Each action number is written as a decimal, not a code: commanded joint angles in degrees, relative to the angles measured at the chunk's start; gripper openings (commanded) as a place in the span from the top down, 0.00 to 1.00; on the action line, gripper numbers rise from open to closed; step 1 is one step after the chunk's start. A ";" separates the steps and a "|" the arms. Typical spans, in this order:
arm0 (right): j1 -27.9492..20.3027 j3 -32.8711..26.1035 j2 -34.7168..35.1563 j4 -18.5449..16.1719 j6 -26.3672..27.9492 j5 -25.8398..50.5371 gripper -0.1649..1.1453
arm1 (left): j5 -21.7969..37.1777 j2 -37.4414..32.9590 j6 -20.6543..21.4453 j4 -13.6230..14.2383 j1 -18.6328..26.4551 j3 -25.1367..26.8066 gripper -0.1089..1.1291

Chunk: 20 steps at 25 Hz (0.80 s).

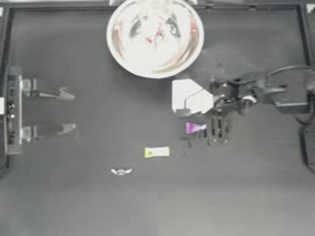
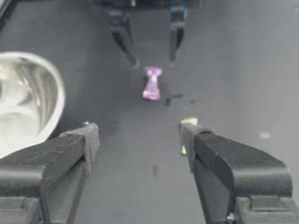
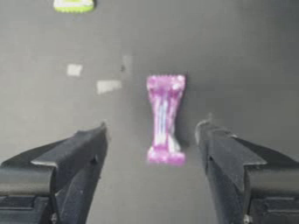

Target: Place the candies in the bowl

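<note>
Right wrist view: my right gripper (image 3: 153, 131) is spread wide around the purple candy (image 3: 165, 118) on the table (image 3: 245, 57). It looks light and crinkly (maybe slippery), so I'd pinch its narrow middle. My left gripper (image 2: 139, 131) waits apart, jaws wide.

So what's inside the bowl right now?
In the top view the bowl shows reddish streaks near its middle, possibly a red candy, but glare and reflections keep me from counting. The purple candy, yellow-green candy and a whitish candy are still on the table.
</note>
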 commanded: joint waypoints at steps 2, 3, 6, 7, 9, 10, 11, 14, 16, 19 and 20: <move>0.18 -2.37 1.76 -1.23 0.18 -0.26 0.17 | -0.18 -0.97 -0.09 -0.26 0.09 -0.09 0.17; 0.18 -2.46 2.20 -1.58 0.18 -0.26 0.17 | -0.09 -0.97 -0.09 -0.26 0.00 -0.09 0.17; 0.18 -2.46 3.52 -2.99 1.23 -0.18 0.17 | -0.09 -0.88 -0.09 -0.35 0.00 -0.09 0.17; 0.18 -2.46 3.96 -3.69 2.11 -0.18 0.17 | -0.09 -0.97 -0.09 -0.35 0.09 0.00 0.17; 0.26 -2.46 4.83 -5.62 4.13 0.18 0.17 | -0.09 -0.97 -0.09 -0.35 0.00 -0.09 0.17; 0.44 -2.46 5.19 -6.33 4.83 0.35 0.17 | -0.09 -0.97 -0.09 -0.35 0.09 -0.09 0.17; 0.70 -2.46 5.45 -7.03 5.54 0.62 0.17 | -0.09 -0.97 -0.09 -0.35 0.09 0.00 0.17; 1.32 -2.46 5.98 -8.35 7.03 0.79 0.17 | -0.09 -0.97 -0.09 -0.44 0.00 0.00 0.17; 1.67 -2.37 6.24 -8.53 7.38 0.70 0.18 | -0.09 -0.97 -0.09 -0.44 0.09 -0.09 0.17; 1.67 -2.46 6.94 -8.70 7.56 0.53 0.22 | -0.09 -0.97 -0.09 -0.44 0.00 0.00 0.17; 1.67 -2.55 7.21 -8.70 7.56 0.44 0.25 | 0.00 -0.88 -0.18 -0.53 0.09 -0.09 0.17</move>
